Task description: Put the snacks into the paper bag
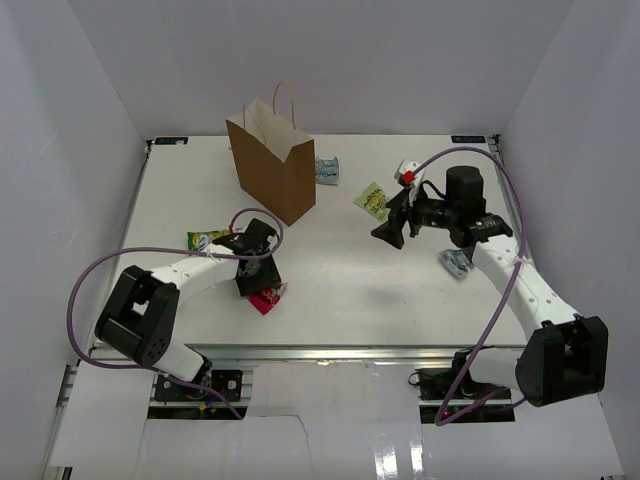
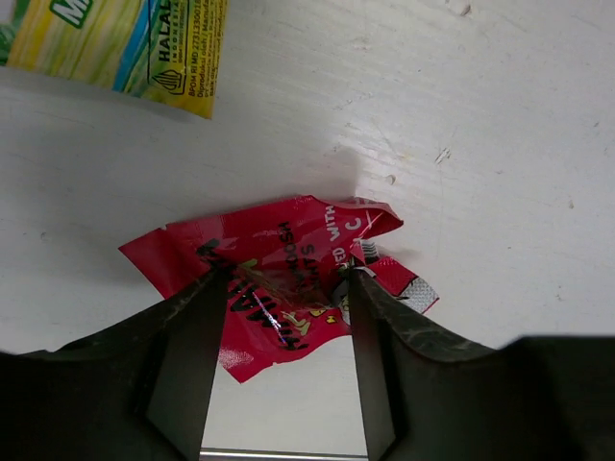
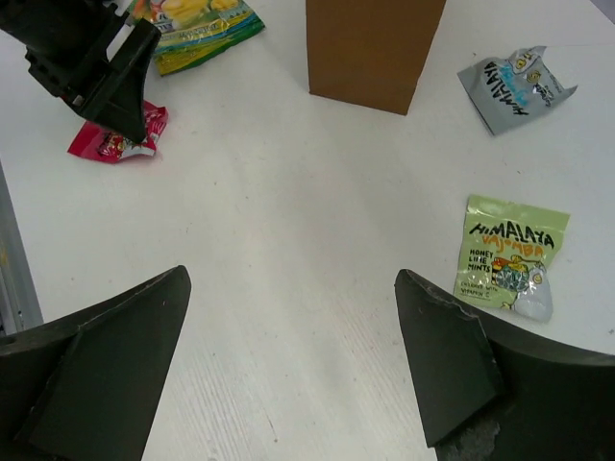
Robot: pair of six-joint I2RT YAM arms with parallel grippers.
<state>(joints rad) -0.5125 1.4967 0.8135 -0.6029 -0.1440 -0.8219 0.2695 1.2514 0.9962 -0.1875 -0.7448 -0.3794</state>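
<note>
The white table [image 1: 340, 290] fills the floor of a white-walled booth. The paper bag [image 1: 272, 165] stands upright toward its far side, left of centre, mouth open upward and one loop handle raised.

The right arm [image 1: 520, 280] reaches in from the near right corner. The right gripper [image 3: 290, 279] hangs above bare table with its jaws spread wide and nothing between them. The left arm [image 1: 190, 270] lies low across the near left. The left gripper [image 2: 283, 279] points down at a red packet [image 2: 269, 230].

That crumpled red packet lies on the table in front of the bag, well apart from it. The left jaws stand at a middling gap astride it, both fingertips [image 2: 213, 288] touching its foil. I cannot tell whether they actually grip it.

A yellow-green packet [image 1: 205, 239] lies flat just beside the left arm's wrist. A grey-blue packet [image 1: 327, 168] sits close to the bag's right side. A pale green packet [image 1: 372, 200] lies further right, near the right gripper. Another grey packet [image 1: 455, 262] lies beside the right forearm. All five packets are outside the bag
</note>
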